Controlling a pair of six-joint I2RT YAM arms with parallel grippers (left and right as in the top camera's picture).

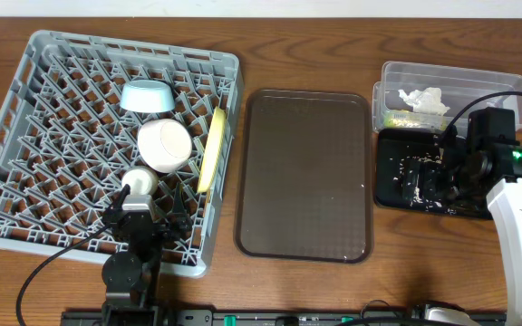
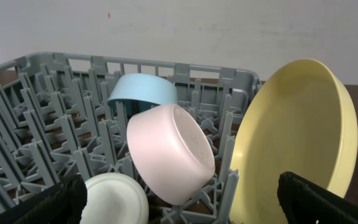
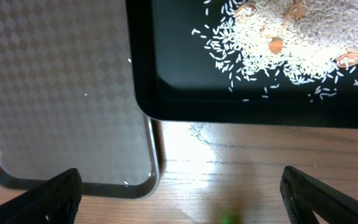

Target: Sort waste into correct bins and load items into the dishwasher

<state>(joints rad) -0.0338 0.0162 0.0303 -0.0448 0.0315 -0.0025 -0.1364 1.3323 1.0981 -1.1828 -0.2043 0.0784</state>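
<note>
One yellow plate (image 1: 213,149) is stood on edge in grey dish rack (image 1: 53,136), ahead-right of left gripper (image 1: 149,215), long axis running away from it. Rice grains (image 3: 272,37) are held in black tray (image 3: 229,109), ahead of right gripper (image 3: 180,198). Both grippers are spread, empty.

The wooden table (image 1: 333,45) is brown, and four things sit right on it. On the left is a big grey dish rack (image 1: 134,41) that takes up most of that side. Just beside it, in the middle, lies a flat brown tray (image 1: 304,172). On the right, a clear tub (image 1: 451,72) sits at the far side. A shiny black tray (image 1: 390,177) sits right next to it, nearer. The black tray is also close beside the brown tray. Bare wood shows along the far edge and the near edge.
</note>
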